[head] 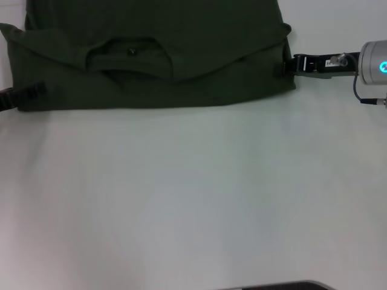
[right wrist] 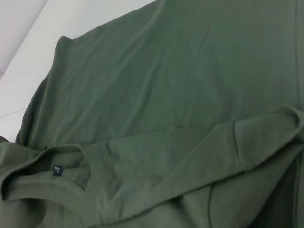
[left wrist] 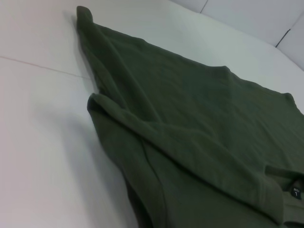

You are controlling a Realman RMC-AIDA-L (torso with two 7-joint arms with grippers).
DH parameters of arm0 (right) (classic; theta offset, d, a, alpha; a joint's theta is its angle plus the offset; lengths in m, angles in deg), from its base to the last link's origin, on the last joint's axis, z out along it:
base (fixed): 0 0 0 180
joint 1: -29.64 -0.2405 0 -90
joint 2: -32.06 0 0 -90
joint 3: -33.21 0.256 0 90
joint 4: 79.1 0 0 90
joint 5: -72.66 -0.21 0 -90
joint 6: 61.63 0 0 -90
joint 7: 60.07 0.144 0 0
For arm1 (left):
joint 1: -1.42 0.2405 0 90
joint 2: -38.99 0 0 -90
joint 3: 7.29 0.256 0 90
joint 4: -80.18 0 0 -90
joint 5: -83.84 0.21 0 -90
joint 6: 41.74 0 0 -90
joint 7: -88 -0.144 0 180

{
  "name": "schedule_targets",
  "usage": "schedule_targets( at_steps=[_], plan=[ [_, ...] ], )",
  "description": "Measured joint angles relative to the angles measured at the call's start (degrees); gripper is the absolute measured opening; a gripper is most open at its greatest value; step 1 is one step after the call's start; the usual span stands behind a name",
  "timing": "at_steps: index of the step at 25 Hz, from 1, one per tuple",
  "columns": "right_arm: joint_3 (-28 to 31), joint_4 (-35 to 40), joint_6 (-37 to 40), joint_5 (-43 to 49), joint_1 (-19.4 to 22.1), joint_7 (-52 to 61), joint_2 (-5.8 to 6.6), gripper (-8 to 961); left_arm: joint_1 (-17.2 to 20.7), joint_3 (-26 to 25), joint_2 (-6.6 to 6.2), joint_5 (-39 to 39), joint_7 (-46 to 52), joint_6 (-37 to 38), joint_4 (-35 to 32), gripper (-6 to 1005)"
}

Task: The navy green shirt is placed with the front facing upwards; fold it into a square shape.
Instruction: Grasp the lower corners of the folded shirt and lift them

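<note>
The navy green shirt (head: 181, 36) lies at the far edge of the white table (head: 193, 193), its collar (head: 130, 53) turned toward me and both sleeves folded in over the body. My left gripper (head: 23, 94) sits at the shirt's near left corner. At the near right corner is my right gripper (head: 285, 67), touching the cloth's edge. In the left wrist view the shirt (left wrist: 190, 133) shows a folded sleeve and the small black label (left wrist: 297, 190). Across the right wrist view the shirt (right wrist: 166, 104) spreads wide, with the label (right wrist: 57, 170) inside the collar.
White tabletop stretches from the shirt's near hem toward me. A dark curved edge (head: 284, 285) shows at the bottom of the head view. The right arm's grey wrist with a blue light (head: 375, 65) hangs beyond the shirt's right side.
</note>
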Motion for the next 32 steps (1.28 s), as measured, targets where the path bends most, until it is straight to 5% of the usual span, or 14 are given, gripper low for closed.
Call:
schedule_targets(
  at_steps=[27, 32],
  plan=[
    [0.09, 0.09, 0.05, 0.0, -0.19, -0.07, 0.11, 67, 0.07, 0.81, -0.03, 0.21, 0.33, 3.01, -0.34, 950],
    [0.09, 0.1, 0.18, 0.0, -0.32, -0.07, 0.07, 68, 0.02, 0.63, -0.12, 0.55, 2.11, 1.8, -0.45, 866]
  ],
)
